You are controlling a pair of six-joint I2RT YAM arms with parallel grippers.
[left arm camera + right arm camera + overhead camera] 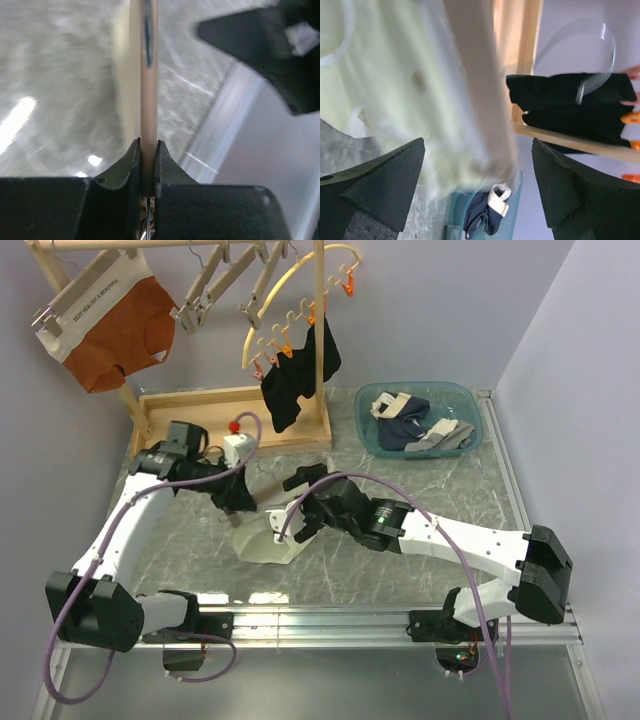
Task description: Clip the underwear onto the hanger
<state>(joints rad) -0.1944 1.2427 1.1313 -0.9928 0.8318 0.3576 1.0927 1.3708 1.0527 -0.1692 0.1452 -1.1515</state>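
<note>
underwear [380,90] between fingers of spread right pincer [477,145], left pincer [148,145] clamping hanger [148,75]

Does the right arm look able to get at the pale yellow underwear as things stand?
Probably yes. The right tool is open and the underwear is close in front of it. Only the hanger, gripped by the left tool, crosses before the cloth.
</note>
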